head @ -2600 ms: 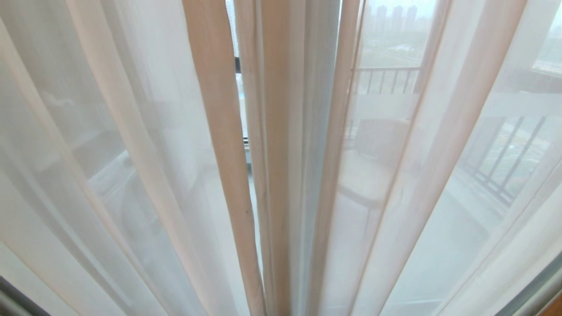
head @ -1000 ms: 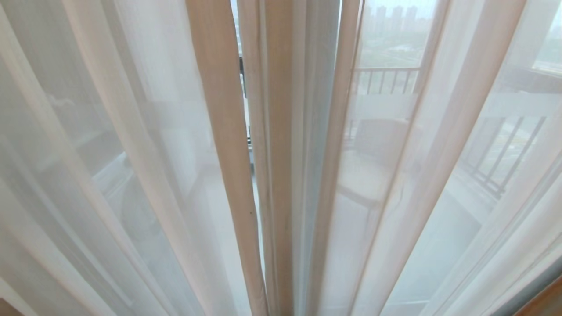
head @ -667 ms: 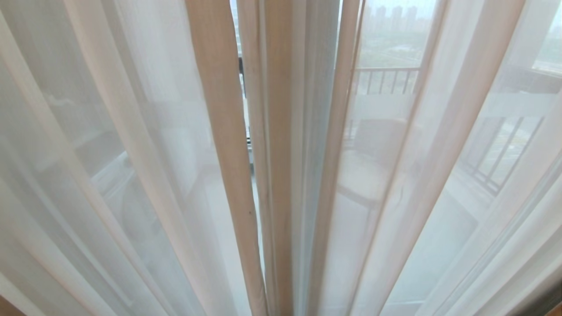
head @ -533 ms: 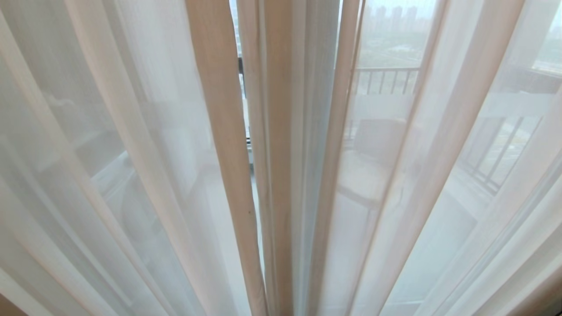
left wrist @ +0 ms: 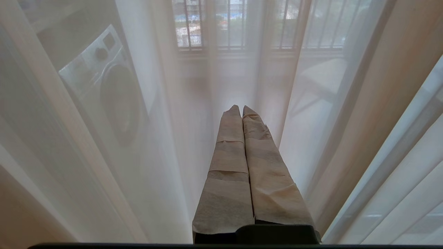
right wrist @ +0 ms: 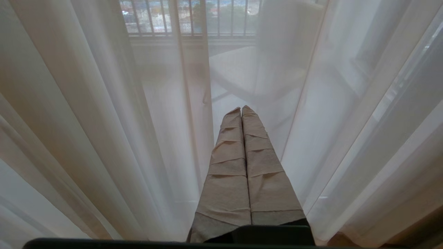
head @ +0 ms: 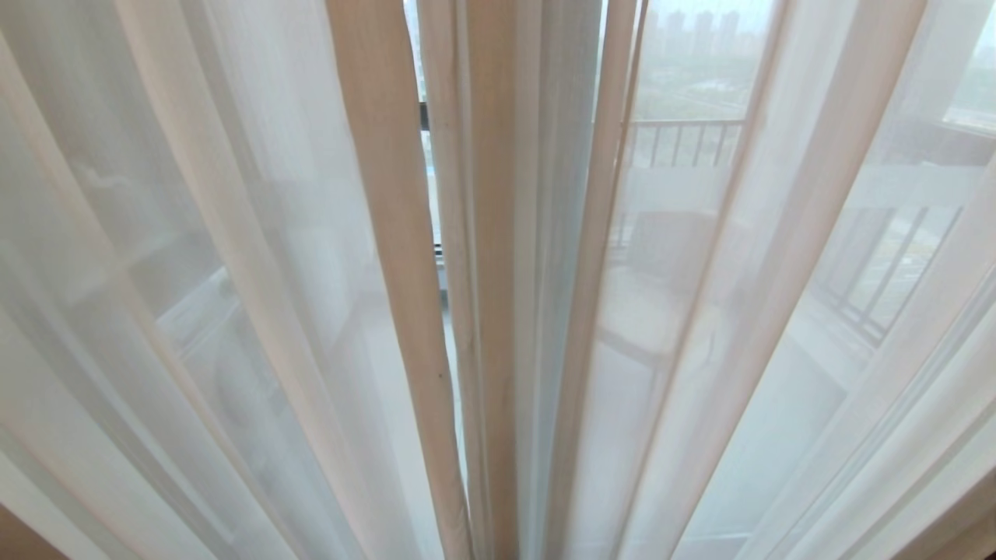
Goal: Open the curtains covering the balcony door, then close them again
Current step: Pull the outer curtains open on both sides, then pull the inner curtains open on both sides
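Almost nothing has shifted across the last few seconds: in the head view the curtains [head: 482, 311] hang in the same folds, and only the slim bright gap between the two panels has wavered a little. Sheer white cloth with beige-tan bands fills my whole forward view. Through it I make out a balcony railing [head: 685, 140], a pale chair [head: 661, 295] and hazy towers far off. The balcony door sits behind the cloth, showing only as a dark sliver of frame in that gap.

Neither of my arms appears in the head view. From the wrist cameras, my left gripper [left wrist: 238, 110] has its two tape-wrapped fingers pressed together with nothing between them, tips pointing at the sheer layer, with a washing machine [left wrist: 104, 86] ghosting through the cloth. My right gripper [right wrist: 241, 110] is the same: fingers tight together, empty, pointing at the cloth (whether the tips touch it, I cannot tell).

The drapes cover the door, with both arms tucked low, so by my judgement the job looks about finished. What could go wrong: the fabric hangs very near both fingertips, so if I back away or swing an arm, the tape's wrinkled edges might snag the sheer weave and drag a panel open again, or strain the rail above.
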Controlling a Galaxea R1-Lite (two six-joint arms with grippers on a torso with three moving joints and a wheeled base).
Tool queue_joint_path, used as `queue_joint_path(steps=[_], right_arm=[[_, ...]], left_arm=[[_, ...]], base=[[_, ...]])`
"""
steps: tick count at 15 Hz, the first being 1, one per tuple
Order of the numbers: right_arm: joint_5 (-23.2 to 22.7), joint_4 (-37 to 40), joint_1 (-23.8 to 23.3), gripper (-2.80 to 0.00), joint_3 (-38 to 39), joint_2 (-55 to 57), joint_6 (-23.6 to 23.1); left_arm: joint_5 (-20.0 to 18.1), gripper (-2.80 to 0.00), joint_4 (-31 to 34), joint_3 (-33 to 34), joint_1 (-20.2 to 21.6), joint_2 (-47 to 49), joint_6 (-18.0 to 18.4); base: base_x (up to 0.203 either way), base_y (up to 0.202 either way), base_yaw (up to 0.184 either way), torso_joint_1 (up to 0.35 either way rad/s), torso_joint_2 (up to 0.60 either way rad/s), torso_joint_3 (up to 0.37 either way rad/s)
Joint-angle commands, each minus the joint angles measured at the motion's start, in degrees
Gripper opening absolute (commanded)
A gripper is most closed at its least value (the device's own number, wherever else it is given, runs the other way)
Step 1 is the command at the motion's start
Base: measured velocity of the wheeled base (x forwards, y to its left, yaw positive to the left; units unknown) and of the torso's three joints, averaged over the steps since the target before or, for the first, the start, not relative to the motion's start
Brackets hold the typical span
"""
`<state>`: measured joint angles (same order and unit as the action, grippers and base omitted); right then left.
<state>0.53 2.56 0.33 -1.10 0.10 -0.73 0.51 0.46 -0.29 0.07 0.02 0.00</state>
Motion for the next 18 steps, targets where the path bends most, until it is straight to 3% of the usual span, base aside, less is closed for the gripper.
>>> queue_joint_path(steps=[1, 18], right_arm=[[-0.01, -0.10, 0.02, -2.80, 0.04, -0.10, 0.29], [0.08, -0.10, -0.24, -2.80, 0.04, -0.10, 0.73]], left_arm=[[0.02, -2.80, 0.06, -0.06, 0.01, -0.02, 0.00], [-0.07, -2.80, 0.06, -0.06, 0.01, -0.02, -0.09]], base=[[0.000, 0.000, 0.000, 0.000, 0.00, 0.000], [0.000, 0.000, 0.000, 0.000, 0.00, 0.000]])
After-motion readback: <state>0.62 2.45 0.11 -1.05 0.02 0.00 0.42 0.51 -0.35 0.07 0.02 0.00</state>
